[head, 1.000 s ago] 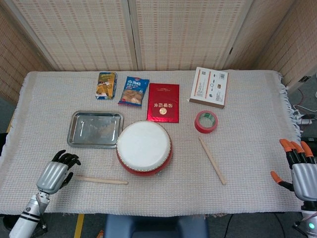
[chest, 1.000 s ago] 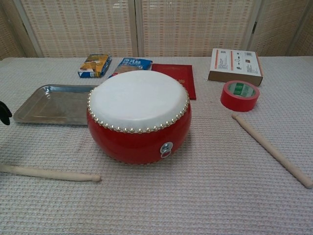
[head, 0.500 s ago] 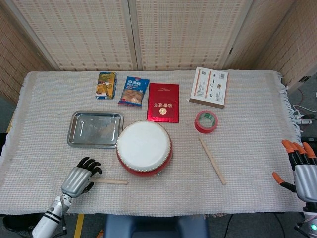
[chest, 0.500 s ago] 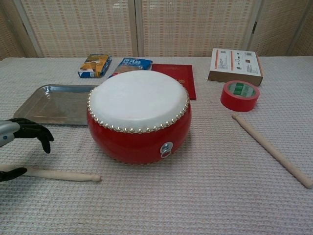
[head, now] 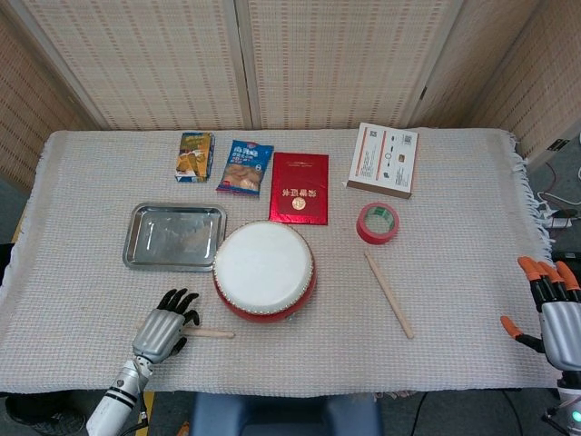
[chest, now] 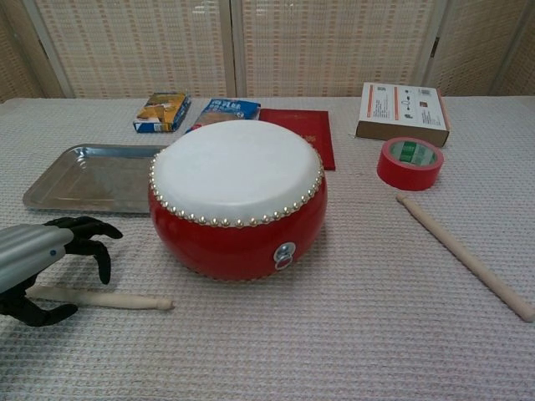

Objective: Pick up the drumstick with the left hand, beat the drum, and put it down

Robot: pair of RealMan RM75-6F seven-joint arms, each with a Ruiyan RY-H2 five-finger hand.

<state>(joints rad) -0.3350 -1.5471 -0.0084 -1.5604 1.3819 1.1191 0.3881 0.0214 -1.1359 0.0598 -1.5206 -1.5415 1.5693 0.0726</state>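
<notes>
Left robot hand (chest: 38, 263) spread over drumstick (chest: 117, 298).

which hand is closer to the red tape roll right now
Right, though neither is close. The right hand sits at the table's right edge, well to the right of the red tape roll and nearer the robot. The left hand is farther, beyond the drum, over a drumstick.

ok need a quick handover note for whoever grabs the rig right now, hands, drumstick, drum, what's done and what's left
Left hand: open, fingers arched over the near drumstick, not closed on it.
Right hand: open, idle at the table's right edge.
Drum: upright mid-table; that drumstick lies flat just left of its front. A second drumstick lies to the drum's right.
Done: reach only.
Left: grasp, lift, beat the drum, put the stick down.
</notes>
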